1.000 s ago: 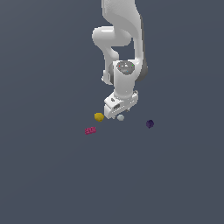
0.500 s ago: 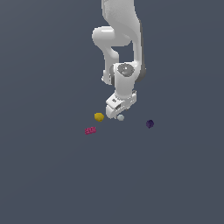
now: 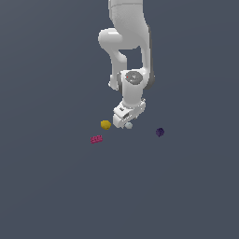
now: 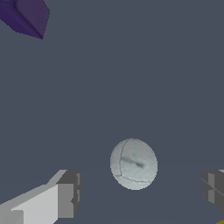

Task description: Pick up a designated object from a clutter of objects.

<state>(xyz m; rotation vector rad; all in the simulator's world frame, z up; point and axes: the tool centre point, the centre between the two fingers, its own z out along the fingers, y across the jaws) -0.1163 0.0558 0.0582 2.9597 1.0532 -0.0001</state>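
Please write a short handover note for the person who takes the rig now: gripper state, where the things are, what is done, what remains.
Gripper: open, low over the floor, empty.
Pale grey-white ball: on the floor between the fingers, apart from both.
Yellow lump, magenta block, dark purple block: lying apart around it.
Done: gripper lined up on the ball.
Left: close, then lift.

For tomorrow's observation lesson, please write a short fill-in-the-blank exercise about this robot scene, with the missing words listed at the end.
1. In the wrist view, the pale ball lies between the two fingers of the ____.
2. In the exterior view, the flat block is coloured ____.
3. The thing nearest the exterior view's right is the dark ____ block.
4. The yellow lump lies between the pink block and the ____ ball.

Missing words: claw; pink; purple; pale
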